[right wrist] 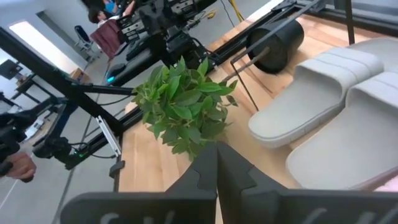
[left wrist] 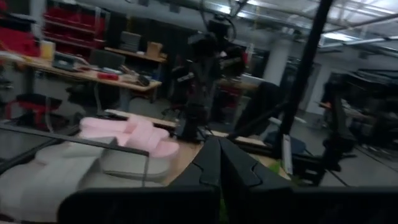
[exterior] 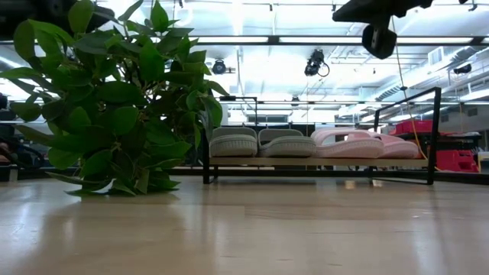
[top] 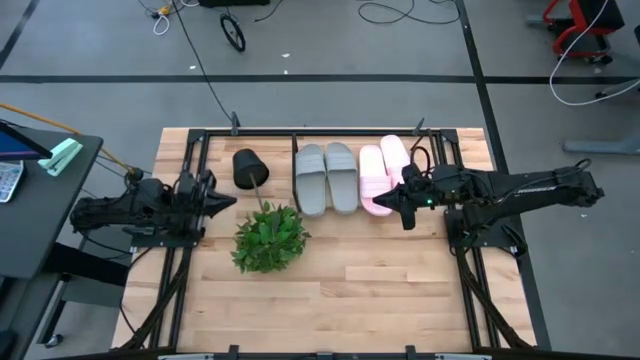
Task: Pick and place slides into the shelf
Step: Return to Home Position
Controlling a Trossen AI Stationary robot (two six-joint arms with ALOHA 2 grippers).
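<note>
Two grey slides [top: 326, 177] and two light pink slides [top: 383, 173] lie side by side on the slanted wooden board of the shelf [top: 460, 160] at the table's far edge; the low view shows them in a row [exterior: 306, 143] resting on their soles. My right gripper [top: 404, 212] hangs shut in the air just near of the pink pair, touching nothing. My left gripper [top: 228, 201] is shut and waits at the table's left side, left of the plant. In the right wrist view the grey slides [right wrist: 329, 106] lie beyond my shut fingers.
A green leafy plant [top: 270, 238] lies tipped over left of the middle of the table, with a black pot [top: 249, 167] lying on its side just left of the shelf. Black frame rails run along both table sides. Bare wood lies toward the near edge.
</note>
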